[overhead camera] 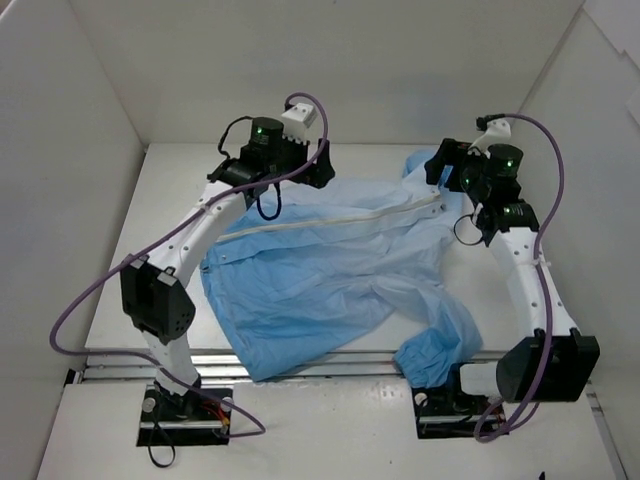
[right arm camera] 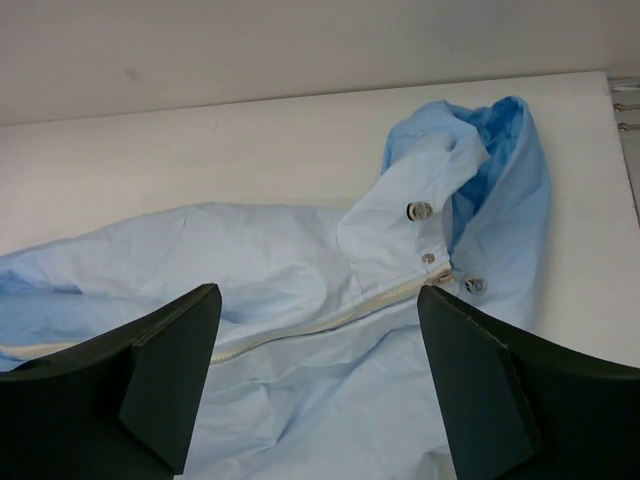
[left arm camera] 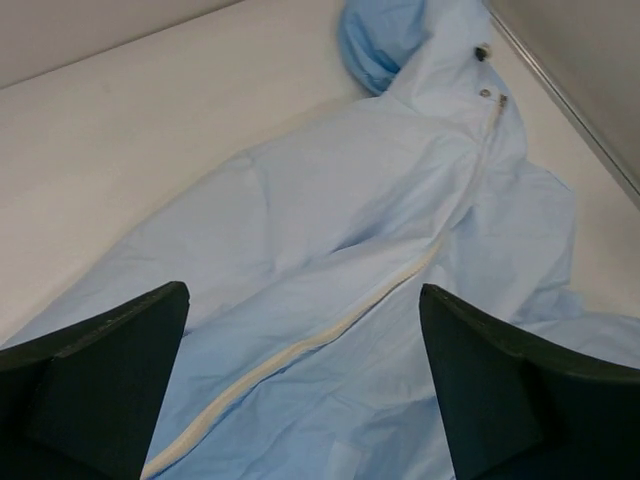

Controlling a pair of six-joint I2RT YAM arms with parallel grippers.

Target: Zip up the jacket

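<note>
While the jacket point(overhead camera: 320, 270) lies flat, wrinkled pale-blue fabric, white zipper point(overhead camera: 330, 222)

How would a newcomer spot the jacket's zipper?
A large light-blue thin-fabric jacket lies on the white table. Along its front, up to the collar, runs the white zipper: the only pale straight line on the blue fabric.

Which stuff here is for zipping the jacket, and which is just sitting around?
For the job: jacket, its zipper, left claw, right claw.
Just there: table, white walls.
</note>
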